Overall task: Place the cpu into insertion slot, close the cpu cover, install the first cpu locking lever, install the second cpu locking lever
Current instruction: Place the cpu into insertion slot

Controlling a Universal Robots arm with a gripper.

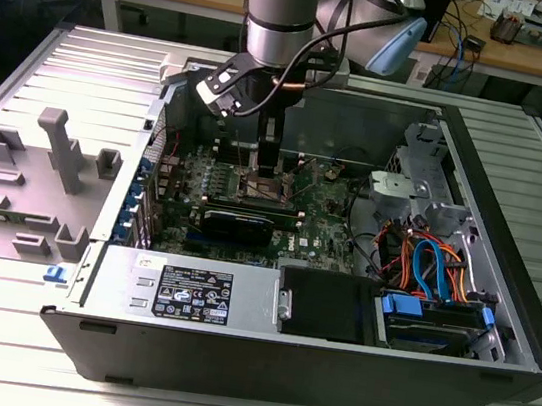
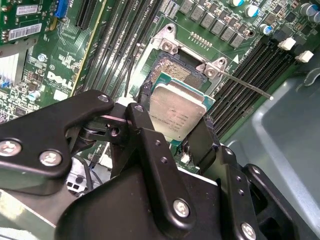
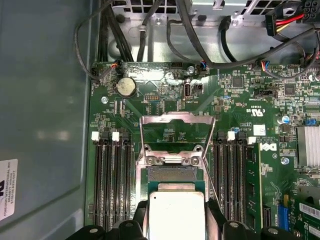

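The first step was in hand: the gripper (image 2: 169,125) was clamped on the cpu (image 2: 177,112) by two opposite edges, holding it just above the insertion slot (image 3: 172,174), whose contact field lay partly uncovered beyond the chip. The cpu cover (image 3: 175,117) stood raised behind the socket. By my judgement, seating the chip called for squaring its edges with the socket rim before letting go.

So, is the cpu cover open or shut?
Open. The cpu cover stands raised off the insertion slot; its contact field shows past the cpu in the gripper.
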